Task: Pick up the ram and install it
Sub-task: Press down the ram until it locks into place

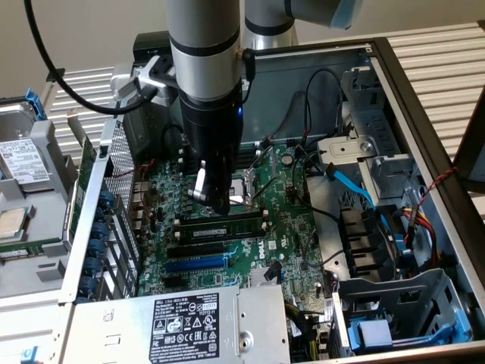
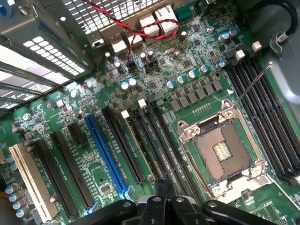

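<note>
You see a glossy green motherboard (image 2: 197, 110), a shiny bare-metal CPU socket frame (image 2: 225, 154), a perforated matt grey steel case wall (image 1: 114, 163) and a paper-labelled power supply (image 1: 186, 326).

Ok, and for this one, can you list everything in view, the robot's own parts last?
computer case: one, grey metal, open, holds everything below except the hard drive
motherboard: one, green, on the case floor
ram: one, dark green stick, along the black memory slots beside the CPU socket
CPU socket: one, silver frame, empty, mid-board
blue expansion slot: one, between black slots
white slot: one, at the board's edge
power supply: one, grey with black label, near edge of the case
blue cable: one, towards the exterior view's right
hard drive: one, silver, outside the case at the exterior view's left
arm: one, grey and black, reaching down into the case
hand: one, shut, directly over the ram
</note>
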Controlling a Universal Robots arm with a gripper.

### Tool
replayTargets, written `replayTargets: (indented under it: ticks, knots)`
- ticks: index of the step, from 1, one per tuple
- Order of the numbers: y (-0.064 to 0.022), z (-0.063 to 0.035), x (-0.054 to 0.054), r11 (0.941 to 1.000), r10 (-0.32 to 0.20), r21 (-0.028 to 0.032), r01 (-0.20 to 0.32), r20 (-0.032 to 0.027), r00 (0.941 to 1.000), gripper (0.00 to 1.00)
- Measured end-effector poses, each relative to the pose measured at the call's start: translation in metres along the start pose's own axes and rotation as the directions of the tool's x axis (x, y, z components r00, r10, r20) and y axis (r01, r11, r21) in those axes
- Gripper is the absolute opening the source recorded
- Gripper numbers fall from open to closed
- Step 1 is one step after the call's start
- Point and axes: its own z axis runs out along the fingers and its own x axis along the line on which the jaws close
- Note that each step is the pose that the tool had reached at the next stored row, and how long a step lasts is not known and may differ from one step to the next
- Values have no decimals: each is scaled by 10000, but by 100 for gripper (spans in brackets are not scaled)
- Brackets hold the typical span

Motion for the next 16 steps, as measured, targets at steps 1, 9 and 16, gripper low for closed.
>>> replayTargets:
  ticks: [1, 9, 16]
  knots:
    - [0, 0, 0, 9999, 115, 9, -115, -9, 9999, 11]
    - [0, 1, 0, 9934, 1143, 50, -1143, -19, 9934, 11]
    - [0, 3, 0, 9787, 2052, 74, -2052, -5, 9787, 11]
